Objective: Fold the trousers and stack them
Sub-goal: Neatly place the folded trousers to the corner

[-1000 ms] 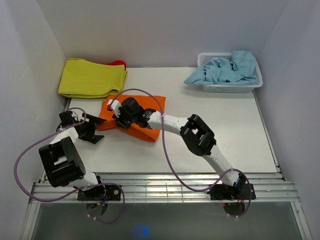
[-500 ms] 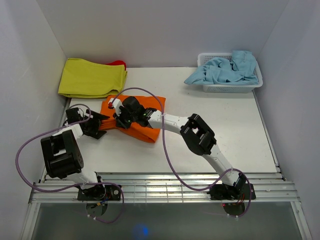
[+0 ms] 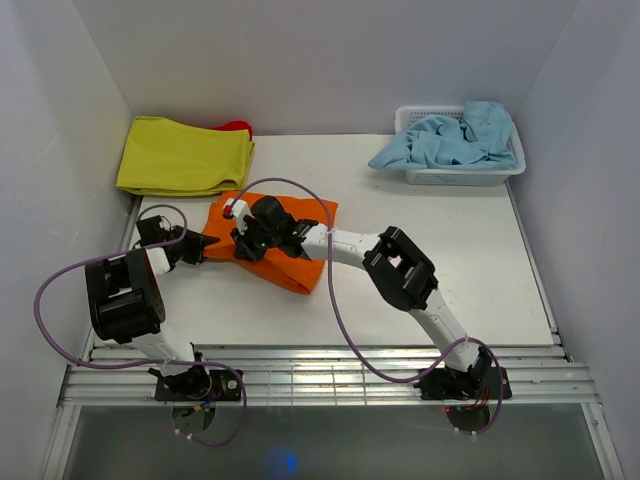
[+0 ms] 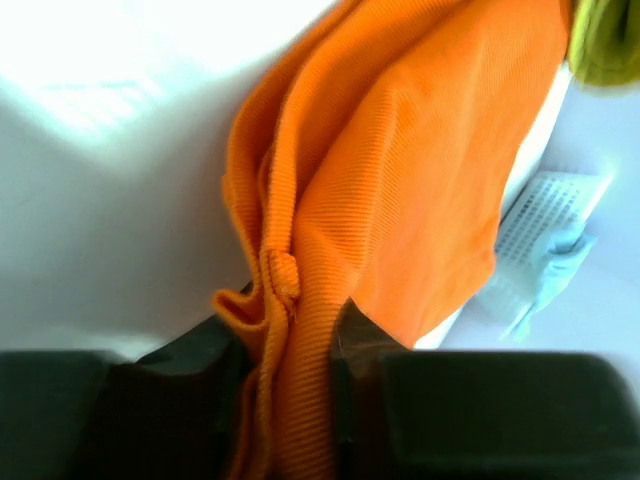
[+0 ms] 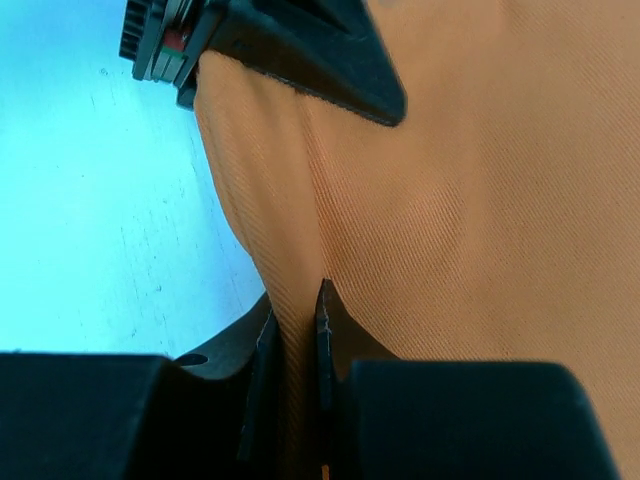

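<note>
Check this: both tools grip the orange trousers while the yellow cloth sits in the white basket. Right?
No: the top view shows the blue garment in the basket; the yellow cloth lies at the back left. The left tool and right tool grip the trousers.

Your top view looks down on the counter (image 3: 450,260) from high behind its near edge, far enough off to hold all of it. Your left wrist view sits close behind the left end effector (image 4: 287,345), facing across the trousers (image 4: 400,180) toward the basket (image 4: 545,215). Your right wrist view, behind the right end effector (image 5: 297,330), is nearer still, cloth filling about its right half. All three share the trousers' left end.
</note>
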You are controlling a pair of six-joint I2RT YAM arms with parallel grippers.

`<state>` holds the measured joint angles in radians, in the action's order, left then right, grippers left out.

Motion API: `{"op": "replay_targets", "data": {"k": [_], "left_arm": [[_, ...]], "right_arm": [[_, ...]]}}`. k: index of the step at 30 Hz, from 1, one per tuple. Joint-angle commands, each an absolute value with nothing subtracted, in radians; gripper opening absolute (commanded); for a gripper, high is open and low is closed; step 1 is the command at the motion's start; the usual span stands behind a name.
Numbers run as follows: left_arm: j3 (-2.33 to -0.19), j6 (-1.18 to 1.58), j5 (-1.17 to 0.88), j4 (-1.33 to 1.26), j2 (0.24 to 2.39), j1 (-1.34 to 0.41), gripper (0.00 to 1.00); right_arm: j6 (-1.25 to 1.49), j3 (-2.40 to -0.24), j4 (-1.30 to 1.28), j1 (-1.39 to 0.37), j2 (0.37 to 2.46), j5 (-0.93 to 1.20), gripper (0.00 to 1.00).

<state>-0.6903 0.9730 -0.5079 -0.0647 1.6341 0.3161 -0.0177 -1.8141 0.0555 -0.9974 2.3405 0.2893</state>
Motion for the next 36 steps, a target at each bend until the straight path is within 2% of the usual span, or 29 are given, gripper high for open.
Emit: {"op": "replay_targets", "data": {"k": [1,3,4,7,10,16,21,28,36], "left_arm": [[-0.675,0.940,-0.586,-0.173,1.606,0.298,0.27],[-0.667,0.934,-0.620,-0.196,1.563,0.288,0.00],[-0.663,0.927,-0.627,-0.199,1.548,0.281,0.00],[-0.661,0.887,-0.615,-0.219,1.473,0.230,0.00],[-0.710,0.798,-0.563,-0.232,1.444,0.138,0.00],[-0.955,0.529,-0.392,-0.239,1.524,-0.105,0.00],[-1.129,0.382,-0.311,-0.244,1.678,-0.179,0.00],[-1.415,0.406,-0.215,-0.385,1.873,-0.181,0.00],[-1.672,0.445,-0.098,-0.365,1.954,-0.147,0.00]], "right_arm": [[0.020,-1.792,0.098,-1.003,2.212,0.391,0.17],[0.023,-1.758,0.098,-0.985,2.172,0.416,0.36],[0.031,-1.708,0.098,-0.976,2.114,0.419,0.53],[0.049,-1.605,0.071,-0.904,1.992,0.454,0.77],[0.061,-1.524,0.023,-0.789,1.874,0.523,0.86],[-0.041,-1.297,-0.086,-0.539,1.656,0.545,0.94],[-0.083,-1.215,-0.132,-0.428,1.563,0.537,0.98],[-0.100,-1.161,-0.130,-0.376,1.499,0.523,0.99],[-0.120,-1.183,-0.155,-0.376,1.514,0.514,0.90]]}}
